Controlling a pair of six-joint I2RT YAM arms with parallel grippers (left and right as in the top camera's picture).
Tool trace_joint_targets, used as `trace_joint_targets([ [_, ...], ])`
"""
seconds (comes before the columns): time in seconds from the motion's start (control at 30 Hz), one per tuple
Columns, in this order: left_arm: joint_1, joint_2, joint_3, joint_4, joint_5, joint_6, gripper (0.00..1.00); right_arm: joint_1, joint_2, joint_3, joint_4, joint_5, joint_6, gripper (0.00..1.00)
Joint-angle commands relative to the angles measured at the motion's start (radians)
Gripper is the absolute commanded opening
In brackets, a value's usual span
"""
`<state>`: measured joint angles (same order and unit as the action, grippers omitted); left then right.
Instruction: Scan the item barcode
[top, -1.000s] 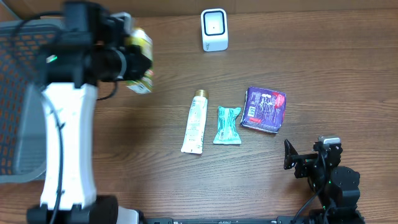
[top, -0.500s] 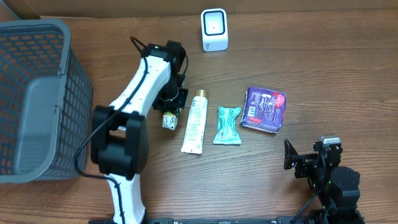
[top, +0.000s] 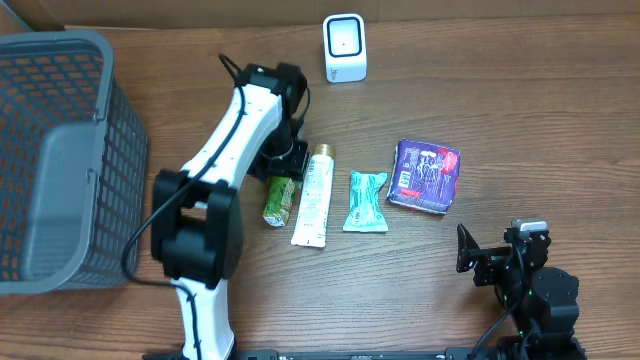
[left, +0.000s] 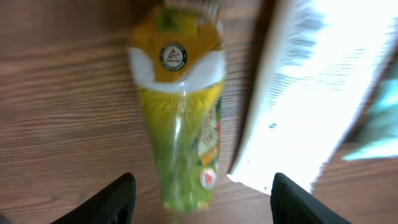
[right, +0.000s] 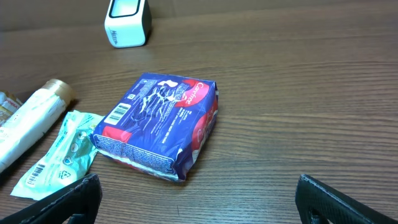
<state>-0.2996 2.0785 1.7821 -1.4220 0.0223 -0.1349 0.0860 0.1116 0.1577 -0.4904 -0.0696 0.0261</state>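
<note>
A green and yellow packet (top: 279, 198) lies flat on the table, just left of the white tube (top: 313, 195). My left gripper (top: 284, 170) hovers over the packet's far end, jaws open. In the left wrist view the blurred packet (left: 180, 112) lies between and below my fingertips (left: 118, 196), and neither touches it. The white barcode scanner (top: 345, 47) stands at the back of the table. My right gripper (top: 497, 262) rests open near the front right, nothing between its fingers (right: 342, 199).
A grey mesh basket (top: 60, 160) fills the left side. A teal packet (top: 365, 200) and a purple pack (top: 424, 175) lie right of the tube. The right wrist view shows the purple pack (right: 158, 127) just ahead, with the scanner (right: 127, 22) beyond.
My left arm brought the green packet down from high over the left side to the table beside the tube. Its jaws have since opened, and the packet lies flat.
</note>
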Motion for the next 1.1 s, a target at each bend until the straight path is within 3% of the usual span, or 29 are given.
trace_joint_targets([
  [0.0, -0.005, -0.215, 0.093, 0.003, 0.011, 0.0, 0.62, 0.005, -0.005, 0.02, 0.005, 0.009, -0.001, 1.0],
  [0.3, -0.002, -0.613, 0.098, 0.069, -0.056, -0.047, 0.6, 0.005, -0.005, 0.02, 0.005, 0.009, -0.001, 1.0],
  [0.47, -0.002, -0.639, 0.089, 0.03, -0.066, -0.063, 0.55, 0.005, -0.005, 0.02, 0.005, 0.009, -0.001, 1.0],
  [0.7, 0.0, -0.711, 0.02, -0.017, -0.218, -0.136, 0.59, 0.005, -0.005, 0.02, 0.005, 0.009, -0.001, 1.0],
  [0.8, 0.0, -0.784, -0.048, -0.004, -0.231, -0.159, 0.58, 0.005, -0.005, 0.02, 0.005, 0.009, -0.001, 1.0],
  [0.97, 0.0, -1.038, -0.37, 0.131, -0.325, -0.256, 0.61, 0.005, -0.005, 0.02, 0.005, 0.009, -0.001, 1.0],
  [1.07, 0.0, -1.113, -0.474, 0.21, -0.295, -0.274, 0.63, 0.005, -0.005, 0.02, 0.005, 0.009, -0.001, 1.0],
])
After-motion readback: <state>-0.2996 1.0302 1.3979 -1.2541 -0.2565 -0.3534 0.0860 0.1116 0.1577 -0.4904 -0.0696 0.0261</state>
